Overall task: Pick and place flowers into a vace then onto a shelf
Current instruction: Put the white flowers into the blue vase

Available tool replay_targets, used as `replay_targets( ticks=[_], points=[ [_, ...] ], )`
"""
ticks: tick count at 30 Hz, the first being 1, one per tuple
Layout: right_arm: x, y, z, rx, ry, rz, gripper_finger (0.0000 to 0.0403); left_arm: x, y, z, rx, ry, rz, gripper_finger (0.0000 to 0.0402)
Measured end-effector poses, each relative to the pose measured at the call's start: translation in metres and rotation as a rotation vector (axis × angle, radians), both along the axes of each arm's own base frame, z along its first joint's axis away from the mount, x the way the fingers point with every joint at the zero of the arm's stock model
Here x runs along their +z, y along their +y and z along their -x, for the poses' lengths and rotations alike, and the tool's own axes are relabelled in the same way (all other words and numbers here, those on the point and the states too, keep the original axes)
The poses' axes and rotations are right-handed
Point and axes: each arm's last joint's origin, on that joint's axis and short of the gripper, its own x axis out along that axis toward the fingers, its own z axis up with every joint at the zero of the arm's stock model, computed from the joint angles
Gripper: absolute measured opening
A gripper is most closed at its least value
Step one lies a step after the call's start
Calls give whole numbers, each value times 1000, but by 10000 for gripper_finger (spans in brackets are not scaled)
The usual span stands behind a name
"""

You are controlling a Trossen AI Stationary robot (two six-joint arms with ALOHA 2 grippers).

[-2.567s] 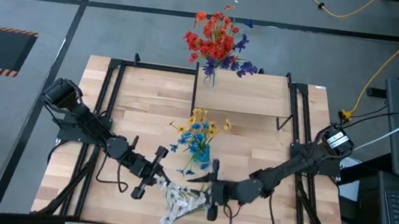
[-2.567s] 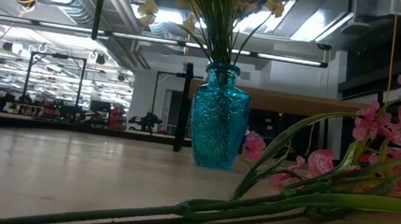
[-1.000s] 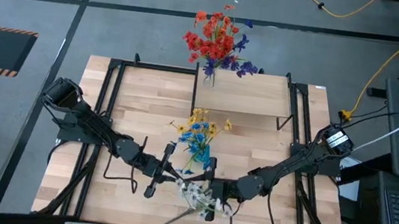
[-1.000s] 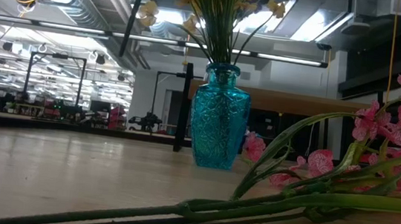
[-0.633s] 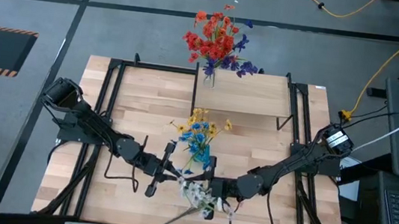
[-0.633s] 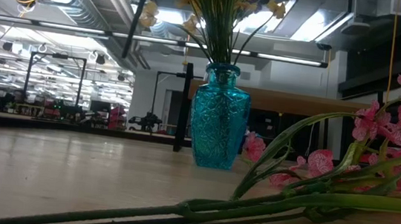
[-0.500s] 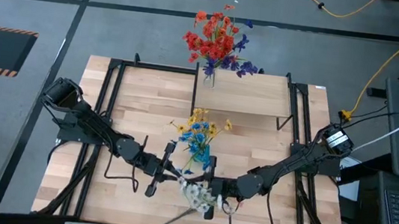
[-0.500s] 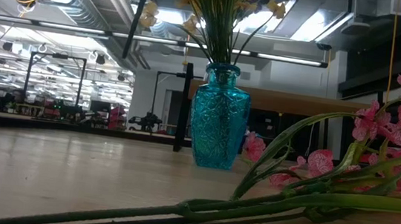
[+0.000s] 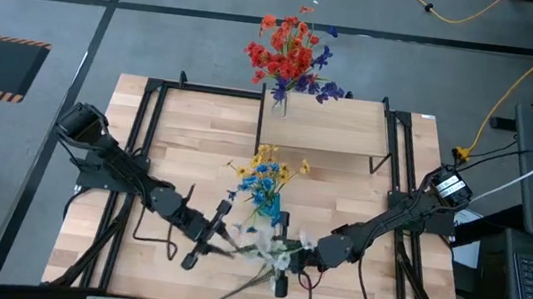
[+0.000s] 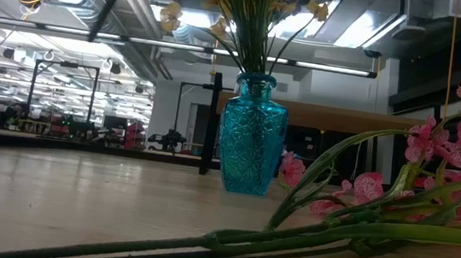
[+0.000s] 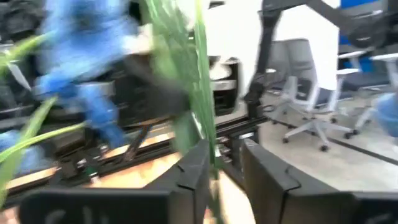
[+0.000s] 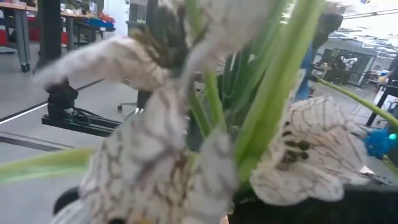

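Observation:
A stem of white flowers (image 9: 270, 248) is up between my two grippers, near the table's front edge. My right gripper (image 9: 284, 259) is shut on it; its blooms (image 12: 161, 155) fill the right wrist view and hide the fingers. My left gripper (image 9: 222, 230) is open, with a green stalk (image 11: 206, 124) standing in the gap (image 11: 227, 158) close to one finger. The blue vase (image 10: 251, 135) stands mid-table with yellow and blue flowers in it. A clear vase (image 9: 279, 99) of red flowers stands on the shelf (image 9: 349, 129). Pink flowers (image 10: 394, 206) lie flat on the table. My right gripper is shut on the white flowers close to their blooms, coming level from the table's right. The blooms stand in front of the place of contact and hide the fingers. The stem is lifted clear of the table and lies roughly level, reaching toward my left gripper.
Black frame rails (image 9: 140, 155) run along both sides of the table. The shelf's thin black legs (image 9: 258, 134) stand just behind the blue vase. The loose stalk (image 9: 230, 291) of the pink flowers lies at the front edge below the grippers.
My left gripper has hardly moved and has begun to open. The white flowers have turned: their blooms, bunched below the blue vase before, now spread out level across the gap between the two grippers.

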Motion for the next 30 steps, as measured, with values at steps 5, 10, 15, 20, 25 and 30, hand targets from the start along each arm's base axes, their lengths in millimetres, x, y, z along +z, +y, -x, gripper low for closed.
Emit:
replay_targets(
  ticks=[5,10,15,20,25,30],
  points=[
    [-2,0,0,-18,12,25,2,5,-12,13,-66,36,-11,132],
    [-3,5,3,-3,21,40,2,5,-20,26,-72,111,-52,154],
    [-4,6,5,-14,31,44,1,8,-20,35,8,168,-87,151],
    [-1,14,13,-49,48,52,0,10,-15,44,81,244,-91,136],
    [10,21,34,-149,105,39,0,4,-12,48,159,309,-133,98],
    [18,18,47,-217,160,8,0,-8,-6,49,119,409,-97,40]
  ],
)
